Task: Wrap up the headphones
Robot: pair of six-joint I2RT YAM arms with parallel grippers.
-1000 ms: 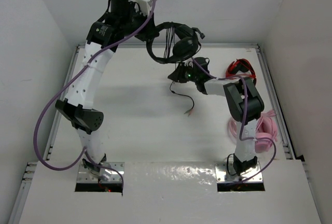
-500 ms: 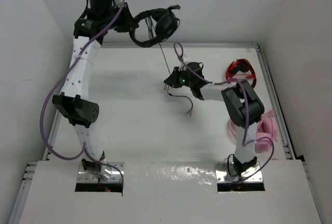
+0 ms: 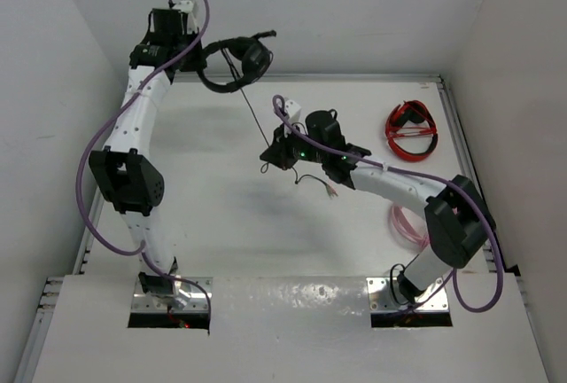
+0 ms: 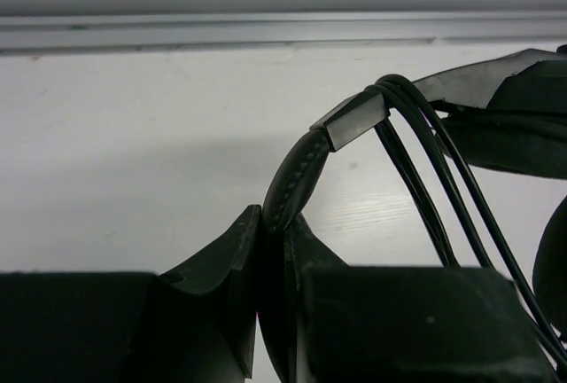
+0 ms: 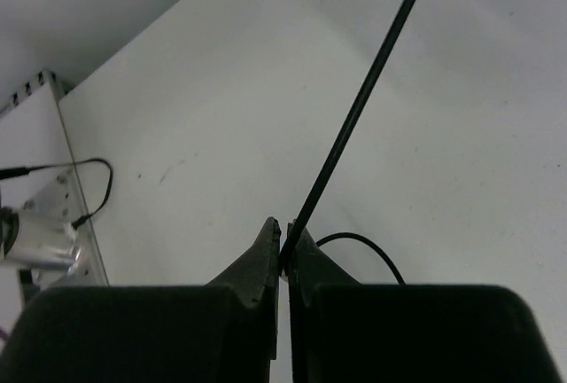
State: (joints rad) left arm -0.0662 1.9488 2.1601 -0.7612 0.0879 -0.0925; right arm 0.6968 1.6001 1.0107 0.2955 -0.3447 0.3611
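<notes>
The black headphones (image 3: 232, 64) hang in the air at the far left of the table, held by the headband. My left gripper (image 3: 197, 49) is shut on the padded headband (image 4: 297, 183), with several turns of the cable (image 4: 425, 170) looped over the band. The cable (image 3: 251, 110) runs taut down to my right gripper (image 3: 268, 154), which is shut on the thin cable (image 5: 354, 117) near the table's middle. The cable's loose tail and bare wire ends hang from the right gripper. The tail also curls in the right wrist view (image 5: 368, 246).
A red headset (image 3: 409, 128) lies at the far right. A pink headset (image 3: 409, 223) lies at the right edge, partly hidden by the right arm. The table's raised rim (image 3: 372, 77) runs along the back, and white walls close in on the sides.
The left gripper has carried the headphones further left and back. The right gripper has moved left with the cable, its arm stretched out low over the table.
</notes>
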